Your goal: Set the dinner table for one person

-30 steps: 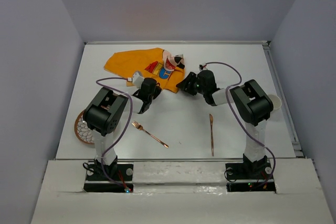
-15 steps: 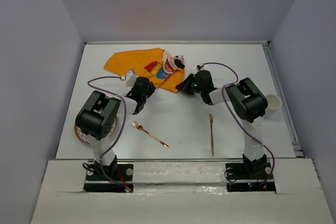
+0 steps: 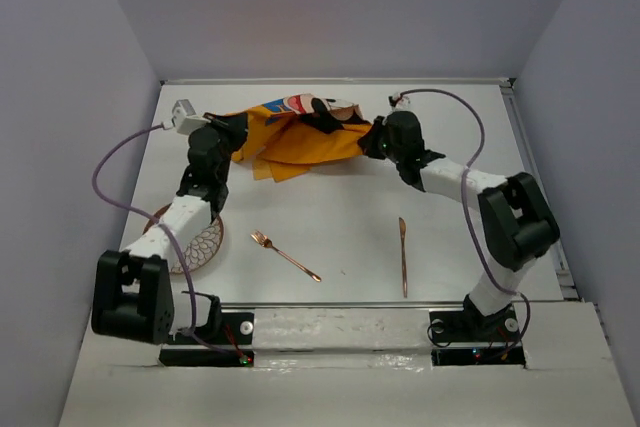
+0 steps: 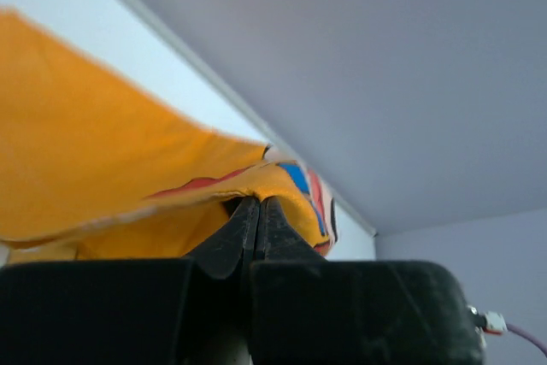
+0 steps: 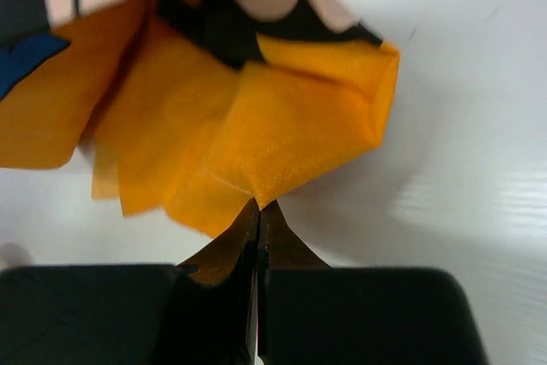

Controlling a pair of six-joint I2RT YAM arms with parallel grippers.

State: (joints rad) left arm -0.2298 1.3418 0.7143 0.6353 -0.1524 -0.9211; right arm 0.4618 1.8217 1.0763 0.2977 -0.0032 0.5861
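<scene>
Near edge: both arm bases bolted side by side, with the white counter (image 3: 340, 217) running from them to the far wall and taking up the whole floor of the grey-lilac panelled bay. Near centre, a copper-toned knife (image 3: 403, 255) lies lengthwise, near to far. Well apart to its left, a matching fork (image 3: 285, 254) lies on a diagonal, tines toward the far left. Left side, a brown-rimmed plate (image 3: 195, 244) with a white pattern sits flat close to the counter's left edge; the left arm (image 3: 185, 209) passes over part of it. Further back, both arms reach inward to the orange printed cloth (image 3: 300, 142), which is bunched and folded, hanging between them over the far half of the counter. Left jaws: pressed together on a fold of the cloth at its left end; the wrist view shows fabric draped over the tips. Right jaws: pinched tight on an orange corner at the right end, with white counter below.
</scene>
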